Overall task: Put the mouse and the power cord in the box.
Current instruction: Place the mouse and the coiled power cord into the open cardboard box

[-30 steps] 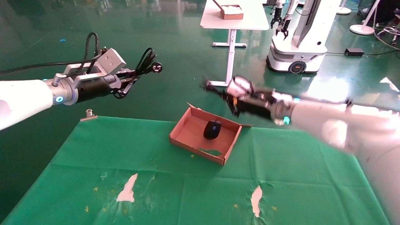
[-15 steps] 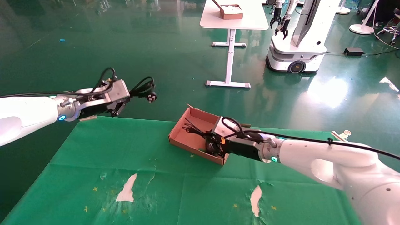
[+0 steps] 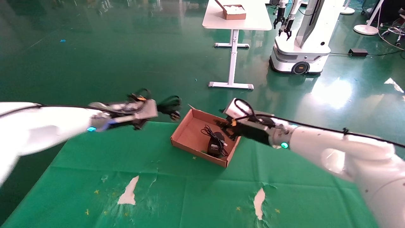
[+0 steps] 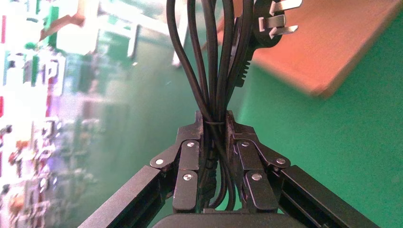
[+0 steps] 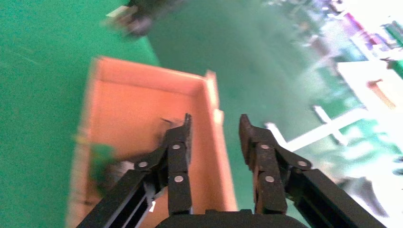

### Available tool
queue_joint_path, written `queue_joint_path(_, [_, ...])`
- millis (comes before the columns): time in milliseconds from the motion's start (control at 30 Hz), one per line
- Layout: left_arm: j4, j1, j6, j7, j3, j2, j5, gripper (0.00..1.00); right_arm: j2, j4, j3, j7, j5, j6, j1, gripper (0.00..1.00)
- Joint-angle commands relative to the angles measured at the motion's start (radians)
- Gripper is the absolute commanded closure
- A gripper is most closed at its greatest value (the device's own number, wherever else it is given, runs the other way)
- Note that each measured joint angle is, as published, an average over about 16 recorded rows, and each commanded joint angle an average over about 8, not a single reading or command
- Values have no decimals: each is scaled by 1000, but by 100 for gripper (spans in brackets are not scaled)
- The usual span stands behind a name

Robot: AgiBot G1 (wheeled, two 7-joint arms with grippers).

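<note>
Down in the box (image 3: 190, 131), the black mouse (image 3: 215, 146) lies partly hidden by a power adapter and its thin cable; right gripper (image 3: 225, 126) hovers above, jaws apart and empty. Left gripper (image 4: 215, 124) clamps the looped power cord (image 4: 214, 61) beside the box's left wall.

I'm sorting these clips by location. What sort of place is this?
Probably a robot lab or test hall: a glossy green floor, another wheeled robot parked beside a white table, and a worn green cloth as work surface.
</note>
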Motion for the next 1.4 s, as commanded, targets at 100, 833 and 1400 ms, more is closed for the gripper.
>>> queue_joint_path(100, [-26,34,12,3,16,44,16,100,32,-15,1,-47,-1,40,43,0])
queue_joint_path(833, [-459,46,-56,-147,448,61,130,3,285,-69,25,-205,22,-124,181,0])
queue_joint_path(1400, [-538,90,0,-245,425,0,55,0,312,-19,37,-155,50,-172,146,0])
